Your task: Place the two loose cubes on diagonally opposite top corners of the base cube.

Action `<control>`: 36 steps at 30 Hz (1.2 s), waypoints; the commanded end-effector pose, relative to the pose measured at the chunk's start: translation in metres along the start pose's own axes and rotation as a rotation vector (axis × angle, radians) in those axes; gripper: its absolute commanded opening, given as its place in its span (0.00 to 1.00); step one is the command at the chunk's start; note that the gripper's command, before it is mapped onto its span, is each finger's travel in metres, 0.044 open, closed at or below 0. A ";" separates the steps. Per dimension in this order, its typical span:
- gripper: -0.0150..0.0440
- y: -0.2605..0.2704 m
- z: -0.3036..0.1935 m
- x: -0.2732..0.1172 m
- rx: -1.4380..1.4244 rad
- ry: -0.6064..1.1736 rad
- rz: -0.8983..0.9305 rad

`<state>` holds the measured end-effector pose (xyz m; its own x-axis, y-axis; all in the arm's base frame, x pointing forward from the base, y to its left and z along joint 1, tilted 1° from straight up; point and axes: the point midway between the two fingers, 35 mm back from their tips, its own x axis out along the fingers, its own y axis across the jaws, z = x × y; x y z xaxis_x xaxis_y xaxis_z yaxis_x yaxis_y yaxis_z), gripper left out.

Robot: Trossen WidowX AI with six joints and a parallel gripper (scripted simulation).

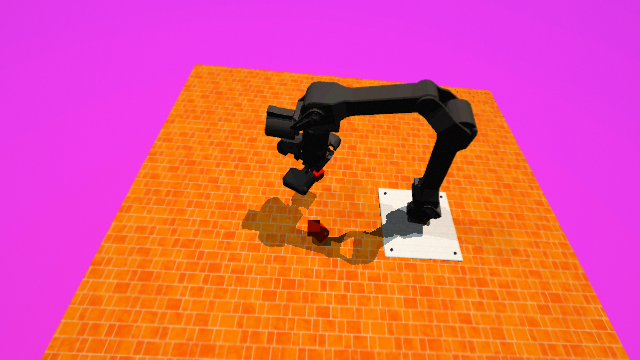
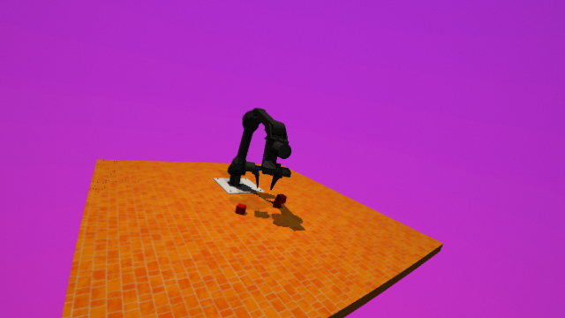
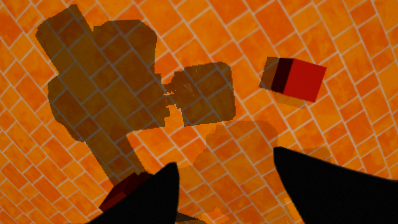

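One red cube [image 2: 281, 199] sits on top of the fixed base cube [image 2: 276, 204], offset toward one corner. The two show as one dark red stack [image 1: 316, 230] in the top view, and the stack [image 3: 118, 194] is mostly hidden behind the left finger in the wrist view. Its levelness is too small to judge. The other red cube [image 2: 240, 208] [image 3: 305, 80] lies loose on the tiled surface; in the top view this loose cube [image 1: 318, 174] is partly hidden by the gripper. My gripper [image 2: 265, 188] [image 3: 225, 162] is open and empty, above the surface between the stack and the loose cube.
The arm stands on a white mounting plate [image 1: 440, 245] [image 2: 225, 187] on the orange tiled surface [image 1: 300, 310] [image 2: 199, 265]. Shadows of the arm and gripper fall around the stack.
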<state>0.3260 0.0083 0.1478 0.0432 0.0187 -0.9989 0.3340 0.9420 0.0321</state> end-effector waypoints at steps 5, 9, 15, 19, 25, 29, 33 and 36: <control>0.70 -0.071 0.022 -0.015 0.326 0.001 -0.005; 0.70 -0.084 0.024 -0.018 0.382 0.000 -0.006; 0.70 -0.084 0.024 -0.014 0.382 0.000 -0.006; 0.70 -0.084 0.026 0.013 0.382 0.000 -0.005; 0.70 -0.084 0.024 0.044 0.382 0.000 -0.005; 0.70 -0.084 0.024 0.044 0.382 0.000 -0.005; 0.70 -0.084 0.024 0.056 0.382 0.000 -0.005; 0.70 -0.084 0.024 0.059 0.382 0.000 -0.005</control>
<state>0.3222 -0.0783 0.0948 0.0452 0.0119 -0.9989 0.6574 0.7526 0.0387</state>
